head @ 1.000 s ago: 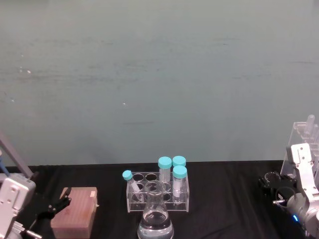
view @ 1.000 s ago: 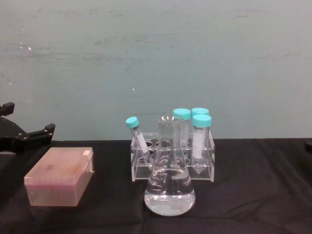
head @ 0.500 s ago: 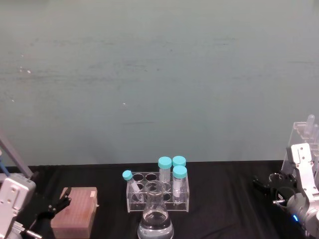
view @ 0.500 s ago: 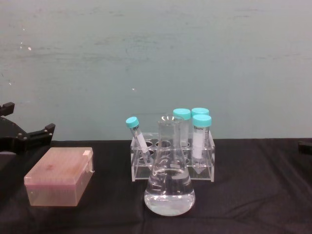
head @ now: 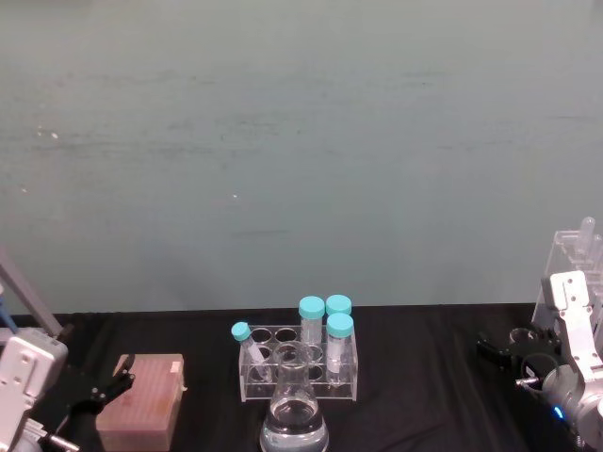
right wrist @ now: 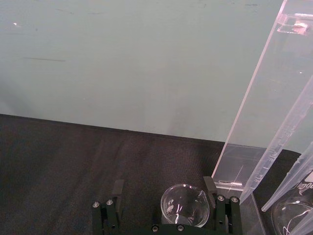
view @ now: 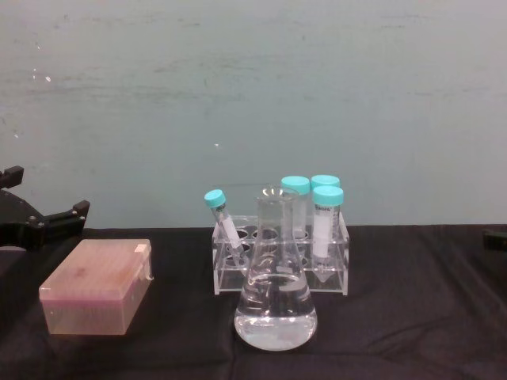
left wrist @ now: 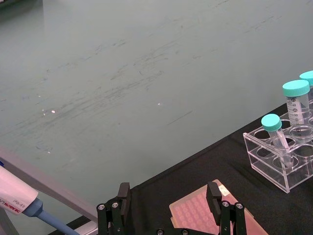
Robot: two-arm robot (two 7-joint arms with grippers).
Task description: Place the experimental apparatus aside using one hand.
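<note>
straddling the small glass beaker (right wrist: 185, 205), the right tool (right wrist: 164, 185) is hovering, fingers parted; the left tool (left wrist: 168, 189) is idling far left, also parted.

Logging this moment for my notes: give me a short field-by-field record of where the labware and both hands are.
Right hand: open, fingers either side of small beaker, far right
Left hand: open, by pink box, far left
Flask: centre front, holds clear liquid
Tube rack: behind flask, four teal-capped tubes
Tall acrylic rack: beside small beaker
</note>
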